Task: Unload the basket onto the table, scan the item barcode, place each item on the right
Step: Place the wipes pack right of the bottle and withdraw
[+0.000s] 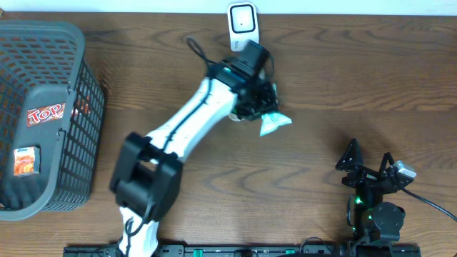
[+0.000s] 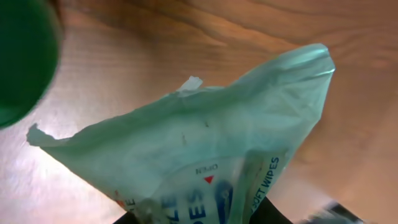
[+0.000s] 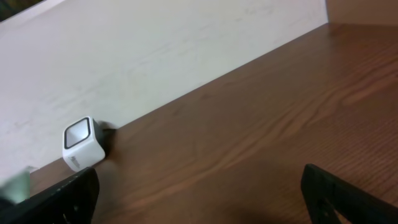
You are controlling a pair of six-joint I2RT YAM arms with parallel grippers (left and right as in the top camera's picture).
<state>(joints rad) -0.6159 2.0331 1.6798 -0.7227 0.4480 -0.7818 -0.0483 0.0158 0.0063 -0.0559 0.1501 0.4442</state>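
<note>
We have the wipes pack (image 1: 273, 122) gripped in the left tool (image 1: 258, 106), whose jaws are closed narrowly on one end of the pack. It sits over the desk (image 1: 357, 78) at the far middle, just in front of the scanner (image 1: 242, 20), and its crimped end pokes out to the right of the tool. In the left wrist view the "SOFT WIPES" print and a red "OPEN" arrow face the camera. The white scanner stands at the desk's far edge by the wall. The right tool (image 1: 370, 163) is at front right, well apart from the pack, with jaws wide and gripping nothing. The grey basket (image 1: 43, 32) is at far left with two snack packs (image 1: 44, 114) inside, one reading "Top".
</note>
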